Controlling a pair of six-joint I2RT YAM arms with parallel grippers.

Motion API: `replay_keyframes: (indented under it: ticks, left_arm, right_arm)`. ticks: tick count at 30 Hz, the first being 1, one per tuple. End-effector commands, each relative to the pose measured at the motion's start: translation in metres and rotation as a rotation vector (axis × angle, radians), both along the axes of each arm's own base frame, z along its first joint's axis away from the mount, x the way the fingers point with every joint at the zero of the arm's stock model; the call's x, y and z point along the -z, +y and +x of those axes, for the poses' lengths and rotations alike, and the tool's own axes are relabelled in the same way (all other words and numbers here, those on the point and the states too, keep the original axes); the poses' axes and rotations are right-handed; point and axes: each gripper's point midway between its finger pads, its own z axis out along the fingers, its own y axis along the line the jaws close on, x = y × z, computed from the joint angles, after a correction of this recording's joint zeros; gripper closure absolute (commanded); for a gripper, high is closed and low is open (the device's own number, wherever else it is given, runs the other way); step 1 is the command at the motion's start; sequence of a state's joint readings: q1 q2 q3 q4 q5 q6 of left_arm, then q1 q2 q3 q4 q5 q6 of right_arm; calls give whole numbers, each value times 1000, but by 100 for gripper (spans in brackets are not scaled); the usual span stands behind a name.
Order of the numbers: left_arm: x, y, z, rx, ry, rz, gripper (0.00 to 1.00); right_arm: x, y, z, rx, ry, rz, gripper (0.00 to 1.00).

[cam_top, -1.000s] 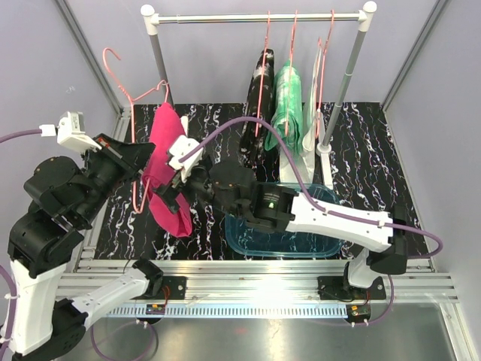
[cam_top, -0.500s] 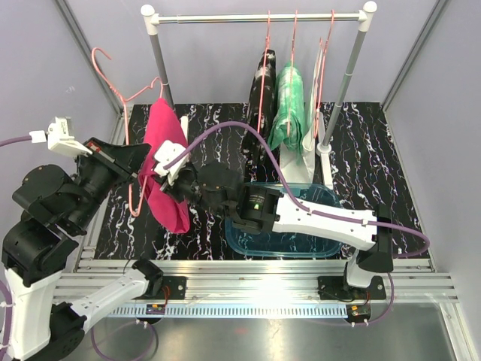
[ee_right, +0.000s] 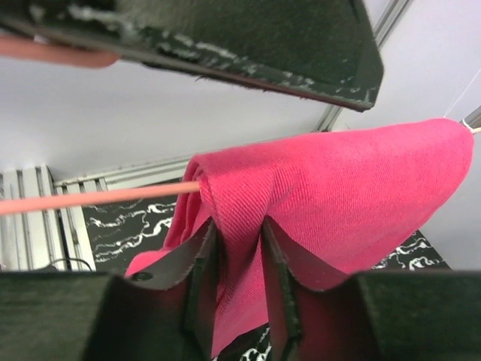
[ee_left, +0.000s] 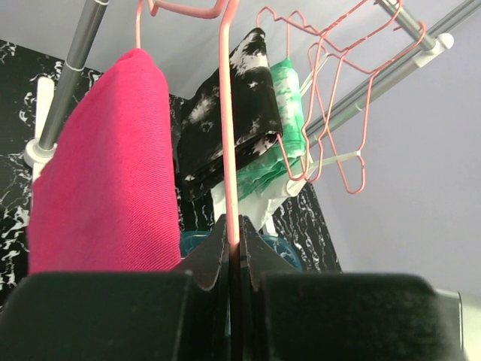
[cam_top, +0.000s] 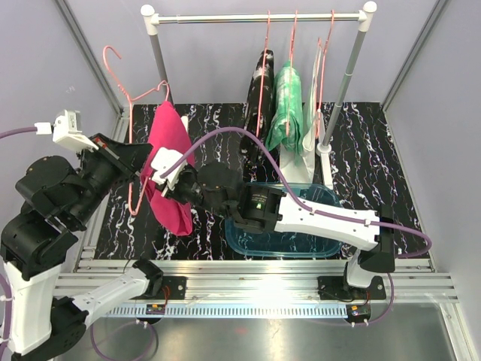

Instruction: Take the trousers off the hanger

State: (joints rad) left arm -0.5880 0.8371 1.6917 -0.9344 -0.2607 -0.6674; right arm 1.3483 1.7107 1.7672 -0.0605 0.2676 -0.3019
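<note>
The magenta trousers (cam_top: pixel 170 143) hang folded over a pink wire hanger (cam_top: pixel 132 101) off the rail, at the left. My left gripper (cam_top: pixel 140 161) is shut on the hanger's wire (ee_left: pixel 228 150), which runs up from between the jaws (ee_left: pixel 235 233). My right gripper (cam_top: pixel 167 185) has its partly open jaws around a fold of the magenta trousers (ee_right: pixel 338 180) close to the hanger bar (ee_right: pixel 98 198); the cloth fills the gap at the right gripper (ee_right: pixel 237 233). The black splashed trousers (cam_top: pixel 263 79) and the green tie-dye trousers (cam_top: pixel 287 101) hang on pink hangers from the rail (cam_top: pixel 225 17).
A clear blue bin (cam_top: pixel 316 239) lies on the black marbled mat under my right arm. The rack's two uprights (cam_top: pixel 342 83) stand at the back. Purple walls close in left and right. A purple cable arcs over the right arm.
My right gripper partly closed around a fold of the magenta trousers. The left arm swung the hanger slightly left, then back.
</note>
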Motion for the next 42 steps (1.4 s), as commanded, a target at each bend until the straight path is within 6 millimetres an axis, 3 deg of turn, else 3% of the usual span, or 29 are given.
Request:
replay_keyframes:
  ticks: [1,13,21,26,27,31,34,42]
  left_arm:
    - [-84,9,-15,12,-268,-111,100]
    - [-78,-6,-14,74,-246,-151,100]
    - [-73,-10,-14,95,-232,-146,100]
    - [-63,-7,-8,63,-210,-117,100]
    - [-59,-6,-5,48,-200,-101,100]
    - [-43,-4,1,23,-173,-63,100]
    - [-26,3,8,-31,-140,-27,100]
    - [24,33,16,-193,-50,68,100]
  right_arm:
    - [-26,-15,-4,-14,-58,-4,64]
    - [-40,-15,23,141,-103,43,53]
    - [-52,-6,30,168,-154,47,55]
    - [-64,-5,26,147,-185,53,79]
    - [-69,-7,24,143,-191,61,100]
    - [-79,-17,25,166,-211,75,100]
    - [-100,-29,31,225,-242,125,100]
    - [-149,-79,48,429,-313,203,100]
